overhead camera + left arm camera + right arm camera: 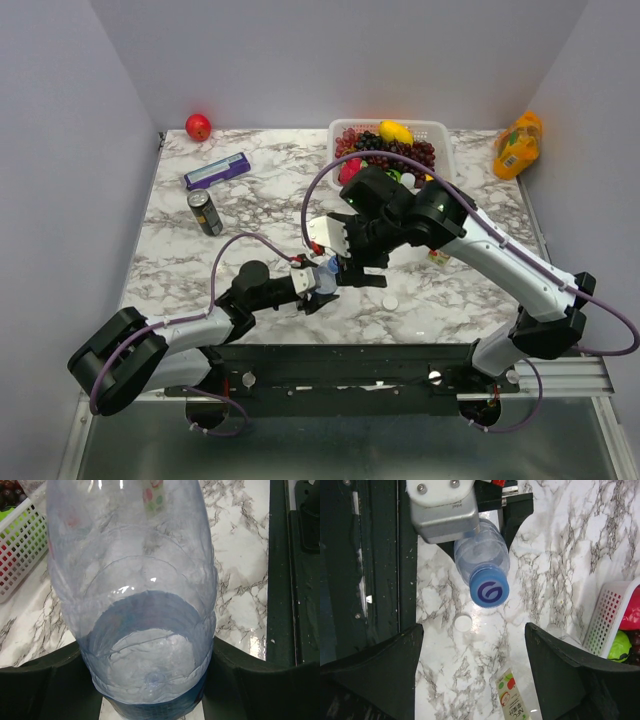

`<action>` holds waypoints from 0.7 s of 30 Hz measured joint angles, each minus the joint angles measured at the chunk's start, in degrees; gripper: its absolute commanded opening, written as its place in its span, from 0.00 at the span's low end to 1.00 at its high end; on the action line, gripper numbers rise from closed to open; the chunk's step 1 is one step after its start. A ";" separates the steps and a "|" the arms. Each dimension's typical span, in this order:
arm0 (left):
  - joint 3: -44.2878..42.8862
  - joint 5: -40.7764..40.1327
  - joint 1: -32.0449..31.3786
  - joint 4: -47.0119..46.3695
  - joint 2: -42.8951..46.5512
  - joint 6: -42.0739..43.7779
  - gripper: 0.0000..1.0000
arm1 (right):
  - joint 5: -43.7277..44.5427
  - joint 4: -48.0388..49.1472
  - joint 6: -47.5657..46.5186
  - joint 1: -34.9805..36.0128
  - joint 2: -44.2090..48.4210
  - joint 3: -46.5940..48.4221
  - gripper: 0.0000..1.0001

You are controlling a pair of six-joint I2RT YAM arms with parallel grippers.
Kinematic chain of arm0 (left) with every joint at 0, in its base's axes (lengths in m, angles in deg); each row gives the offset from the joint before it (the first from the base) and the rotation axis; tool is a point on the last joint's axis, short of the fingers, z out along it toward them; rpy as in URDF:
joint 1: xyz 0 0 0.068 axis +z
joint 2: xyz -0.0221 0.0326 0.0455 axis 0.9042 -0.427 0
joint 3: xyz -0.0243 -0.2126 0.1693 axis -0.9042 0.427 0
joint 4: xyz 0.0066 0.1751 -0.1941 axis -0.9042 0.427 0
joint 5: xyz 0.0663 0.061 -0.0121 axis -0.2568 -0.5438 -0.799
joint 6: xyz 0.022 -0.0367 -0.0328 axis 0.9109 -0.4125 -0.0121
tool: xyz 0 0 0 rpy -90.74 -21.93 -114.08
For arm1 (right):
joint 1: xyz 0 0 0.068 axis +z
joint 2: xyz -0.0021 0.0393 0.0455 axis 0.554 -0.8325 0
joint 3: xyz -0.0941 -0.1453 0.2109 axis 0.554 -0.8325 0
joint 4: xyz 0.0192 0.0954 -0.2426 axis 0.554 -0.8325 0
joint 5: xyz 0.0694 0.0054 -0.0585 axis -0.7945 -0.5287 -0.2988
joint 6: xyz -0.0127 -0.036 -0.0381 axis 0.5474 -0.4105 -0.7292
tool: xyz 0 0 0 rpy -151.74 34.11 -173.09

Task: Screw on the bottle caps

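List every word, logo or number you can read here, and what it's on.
A purple swirl like "G": on the blue cap of the bottle.
"NFC", probably, with characters too small to read: on the fruit-pictured label.
The purple box, dark can and orange bottle: print too small to read.

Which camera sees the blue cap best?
The right wrist camera: the blue cap faces it, on the bottle, with nothing in front. From the top camera it is tiny and hard to make out. The left wrist camera shows just the bottle's clear body, no cap.
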State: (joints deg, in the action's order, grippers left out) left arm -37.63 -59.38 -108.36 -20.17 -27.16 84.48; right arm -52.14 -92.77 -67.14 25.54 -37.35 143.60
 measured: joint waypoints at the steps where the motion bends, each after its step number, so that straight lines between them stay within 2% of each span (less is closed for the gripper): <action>1: 0.00 0.00 0.00 -0.13 0.00 -0.24 0.00 | -0.13 -0.02 -0.02 -0.02 0.59 -0.31 0.89; 16: -0.46 1.79 0.00 -1.09 -0.55 -3.21 0.00 | -0.74 0.26 -0.66 -0.04 -2.60 -0.52 0.90; 18: -0.74 2.27 0.00 -1.16 -0.76 -3.85 0.00 | -0.74 0.76 -0.96 -0.04 -2.69 -0.52 0.97; 21: -1.18 2.67 0.00 -1.49 -1.33 -5.01 0.00 | -0.76 1.38 -1.53 -0.04 -2.69 -0.52 0.98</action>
State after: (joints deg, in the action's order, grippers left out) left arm -38.81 -56.71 -108.36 -21.66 -28.49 79.48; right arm -52.90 -91.39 -68.67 25.49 -40.04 143.08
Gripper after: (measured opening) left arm 0.700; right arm 0.966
